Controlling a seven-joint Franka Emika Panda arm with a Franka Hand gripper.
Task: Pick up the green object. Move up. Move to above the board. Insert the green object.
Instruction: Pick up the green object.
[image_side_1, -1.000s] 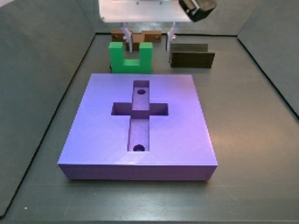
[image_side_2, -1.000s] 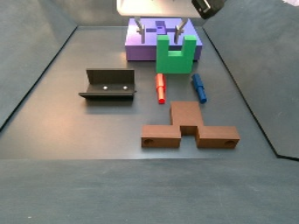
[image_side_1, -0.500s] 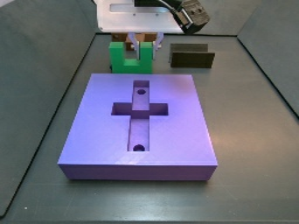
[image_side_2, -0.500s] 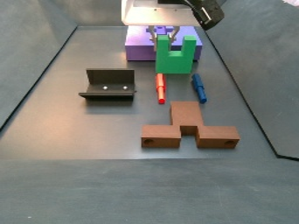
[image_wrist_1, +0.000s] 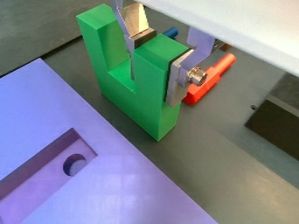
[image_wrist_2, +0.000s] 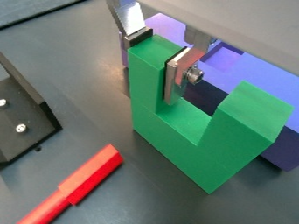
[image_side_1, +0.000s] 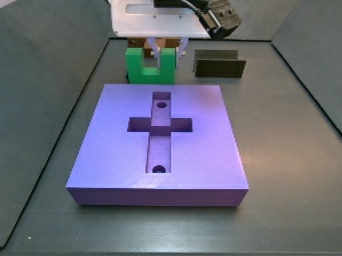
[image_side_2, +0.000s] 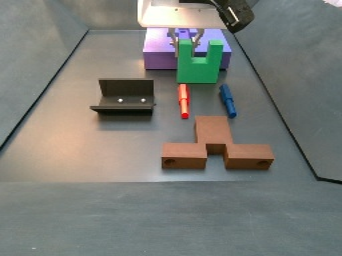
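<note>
Gripper (image_wrist_1: 158, 59) is down over the green object (image_wrist_1: 131, 79), fingers (image_wrist_2: 177, 77) straddling one prong: one plate in the slot between the prongs, one on the prong's outer face. Both wrist views show pads closed on the prong. Straddling a single prong suits the narrow jaw span and keeps the block upright for insertion.

The green object stands on the floor at upper centre of a side view (image_side_1: 150, 64), just beyond the board (image_side_1: 160, 140). A red peg (image_wrist_1: 208, 77), a blue peg (image_side_2: 229, 100), the fixture (image_side_2: 122, 97) and a brown block (image_side_2: 217, 145) lie apart.

Against half a second ago, the gripper has closed; a second ago the gripper sat higher.
</note>
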